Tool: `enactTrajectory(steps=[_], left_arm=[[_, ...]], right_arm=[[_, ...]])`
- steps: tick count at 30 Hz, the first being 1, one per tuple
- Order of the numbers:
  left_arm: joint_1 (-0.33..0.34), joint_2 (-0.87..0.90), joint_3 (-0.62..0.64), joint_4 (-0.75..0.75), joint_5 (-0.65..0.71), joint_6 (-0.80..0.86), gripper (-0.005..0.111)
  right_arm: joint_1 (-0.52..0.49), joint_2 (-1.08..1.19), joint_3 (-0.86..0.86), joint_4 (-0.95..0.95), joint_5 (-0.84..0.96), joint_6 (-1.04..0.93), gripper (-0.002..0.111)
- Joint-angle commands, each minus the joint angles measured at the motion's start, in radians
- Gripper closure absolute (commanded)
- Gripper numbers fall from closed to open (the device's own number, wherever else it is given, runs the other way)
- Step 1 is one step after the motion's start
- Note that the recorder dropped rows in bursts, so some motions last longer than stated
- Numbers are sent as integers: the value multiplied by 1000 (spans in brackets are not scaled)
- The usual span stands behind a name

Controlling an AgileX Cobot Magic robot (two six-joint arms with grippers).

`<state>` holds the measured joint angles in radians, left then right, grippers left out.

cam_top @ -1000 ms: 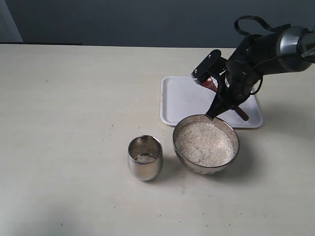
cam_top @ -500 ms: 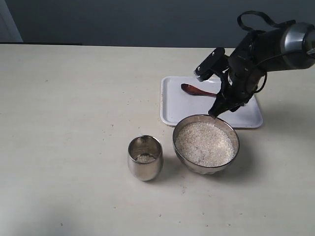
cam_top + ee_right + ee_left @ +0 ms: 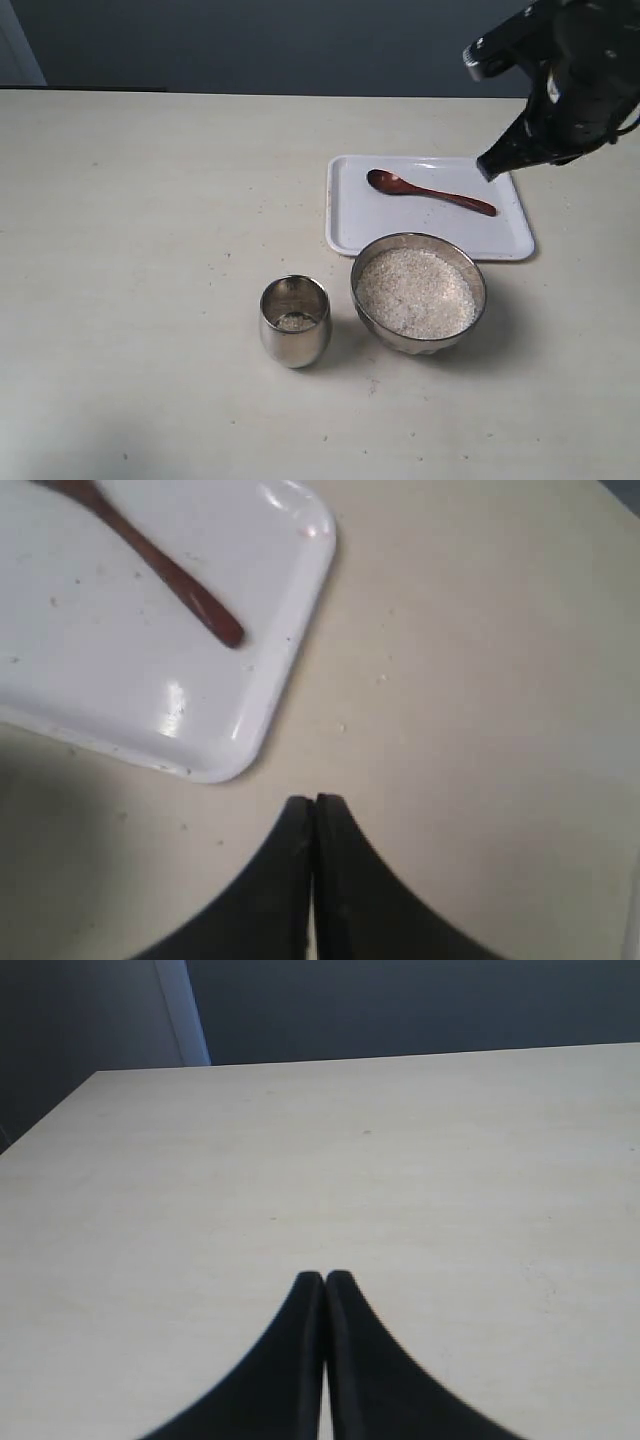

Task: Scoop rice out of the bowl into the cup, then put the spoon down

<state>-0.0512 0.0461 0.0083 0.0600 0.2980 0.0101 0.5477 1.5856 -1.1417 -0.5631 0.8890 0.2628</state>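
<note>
The reddish-brown wooden spoon point(image 3: 430, 192) lies flat on the white tray point(image 3: 350, 225), its handle end also showing in the right wrist view point(image 3: 170, 577). In front of the tray stands the steel bowl point(image 3: 362, 303), filled with off-white rice point(image 3: 415, 292). To its left is the small steel cup point(image 3: 295, 338) with a little rice point(image 3: 294, 321) at its bottom. My right gripper point(image 3: 487, 168) hangs above the tray's far right corner, shut and holding nothing point(image 3: 315, 802). My left gripper point(image 3: 324, 1278) is shut over bare table, away from everything.
The tray's rounded corner point(image 3: 215, 765) lies close to my right fingertips. A dark wall runs behind the table's far edge point(image 3: 250, 94). Pale tabletop point(image 3: 130, 250) stretches left of the cup.
My right gripper let go of the spoon, which now lies on the tray. The arm then rose and drew back to the right, and its jaws came together.
</note>
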Motion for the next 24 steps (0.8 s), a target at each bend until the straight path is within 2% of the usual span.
enactTrajectory(steps=[1, 5, 14, 24], left_arm=[[-11, 1, -8, 6, -9, -1, 106], [-11, 1, -8, 6, -9, -1, 106], [-11, 1, -8, 6, -11, -1, 106], [-11, 1, -8, 6, -11, -1, 106]], right_arm=[[1, -173, 62, 5, 70, 81, 108], [1, -336, 111, 50, 134, 86, 108], [1, -652, 147, 195, 148, 88, 108], [1, -824, 147, 236, 150, 90, 108]])
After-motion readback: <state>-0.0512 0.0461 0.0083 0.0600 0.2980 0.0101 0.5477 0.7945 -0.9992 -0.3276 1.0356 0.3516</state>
